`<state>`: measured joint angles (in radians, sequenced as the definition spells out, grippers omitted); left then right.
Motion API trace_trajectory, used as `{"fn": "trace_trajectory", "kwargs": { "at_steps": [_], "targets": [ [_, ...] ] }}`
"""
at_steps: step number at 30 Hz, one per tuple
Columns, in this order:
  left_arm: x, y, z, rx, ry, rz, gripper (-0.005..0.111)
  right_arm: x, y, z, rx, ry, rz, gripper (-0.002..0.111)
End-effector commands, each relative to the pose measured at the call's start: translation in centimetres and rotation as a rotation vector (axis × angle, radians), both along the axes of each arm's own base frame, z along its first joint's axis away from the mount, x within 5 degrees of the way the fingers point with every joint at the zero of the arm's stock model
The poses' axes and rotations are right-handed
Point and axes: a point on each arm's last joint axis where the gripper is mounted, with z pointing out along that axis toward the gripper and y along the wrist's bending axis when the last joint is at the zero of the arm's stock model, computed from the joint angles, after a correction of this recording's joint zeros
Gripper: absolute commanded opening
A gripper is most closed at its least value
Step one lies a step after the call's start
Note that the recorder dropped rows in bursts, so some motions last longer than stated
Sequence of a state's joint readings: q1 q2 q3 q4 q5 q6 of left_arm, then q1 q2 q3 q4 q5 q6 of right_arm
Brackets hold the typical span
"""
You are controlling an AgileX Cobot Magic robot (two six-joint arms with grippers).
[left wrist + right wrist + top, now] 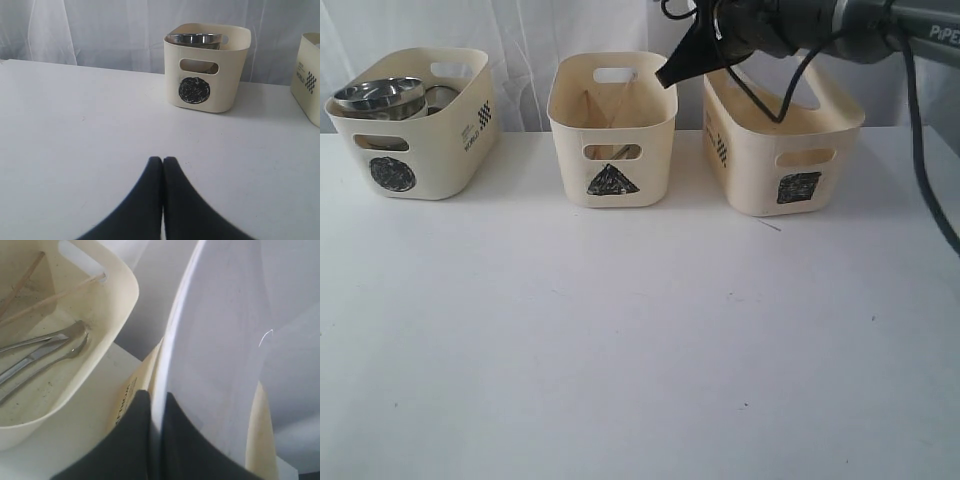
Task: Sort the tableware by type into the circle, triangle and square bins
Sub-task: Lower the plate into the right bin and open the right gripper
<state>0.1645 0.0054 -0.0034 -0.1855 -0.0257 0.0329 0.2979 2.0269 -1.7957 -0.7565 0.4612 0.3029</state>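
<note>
Looks like the last piece: the right gripper (156,396) pinches the rim of the white plate (225,350), stood on edge in the square bin (785,150) at the upper right of the outside view. The left gripper (163,161) hangs pressed together, empty, over the table (620,350); next the right one wants a clean release and a lift clear

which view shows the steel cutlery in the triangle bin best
The right wrist view: it looks down into the triangle bin and shows the steel cutlery lying on its floor beside two wooden chopsticks. The exterior view shows the chopsticks inside the bin, but only a bit of the steel, through the front handle hole. The left wrist view shows none of it.
</note>
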Motion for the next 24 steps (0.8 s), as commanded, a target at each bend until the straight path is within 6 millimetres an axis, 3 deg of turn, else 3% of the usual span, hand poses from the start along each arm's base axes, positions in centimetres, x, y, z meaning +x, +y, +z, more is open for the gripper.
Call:
{"fn": "trace_trajectory", "kwargs": {
  "at_steps": [1, 4, 12, 17, 24],
  "targets": [
    [0.0, 0.0, -0.1, -0.009, -0.007, 0.003, 0.0, 1.0, -0.2, -0.3, 0.024, -0.034, 0.032, 0.0],
    [0.0, 0.0, -0.1, -0.009, -0.007, 0.003, 0.0, 1.2, -0.1, -1.2, 0.043, -0.01, 0.026, 0.001],
    [0.0, 0.0, -0.1, -0.009, -0.007, 0.003, 0.0, 0.9, -0.4, -1.4, 0.062, 0.034, -0.017, 0.02],
    [0.0, 0.0, -0.1, -0.009, -0.007, 0.003, 0.0, 0.1, -0.9, 0.2, 0.069, 0.038, -0.055, 0.021],
    [0.0, 0.0, -0.1, -0.009, -0.007, 0.003, 0.0, -1.8, -1.5, 3.8, 0.128, 0.003, -0.082, 0.021]
  ]
}}
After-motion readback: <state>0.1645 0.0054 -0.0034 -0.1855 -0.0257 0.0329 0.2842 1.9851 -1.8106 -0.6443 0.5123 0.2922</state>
